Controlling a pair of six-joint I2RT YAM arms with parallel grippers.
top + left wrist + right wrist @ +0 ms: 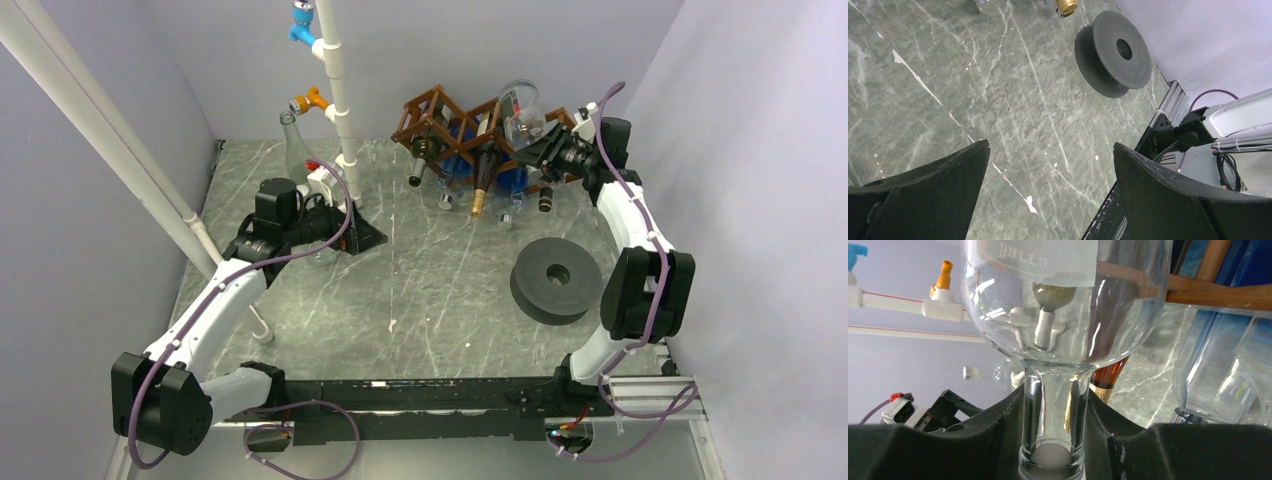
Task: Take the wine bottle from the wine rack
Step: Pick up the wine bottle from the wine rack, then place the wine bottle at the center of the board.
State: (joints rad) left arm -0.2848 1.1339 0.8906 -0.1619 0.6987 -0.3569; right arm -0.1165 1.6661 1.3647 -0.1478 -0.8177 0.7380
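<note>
Presently the wine bottle [521,110], clear glass with a round body, sits at the upper right end of the wine rack [437,112], its body uppermost and its neck angled down toward the right arm; whether it rests on the slats cannot be determined. The right end effector [1053,432] is clamped on the neck near the mouth, one finger on either side. The left end effector [1050,150] hangs with fingers spread wide, holding nothing, over the grey marbled surface [420,290], well apart from the rack.
</note>
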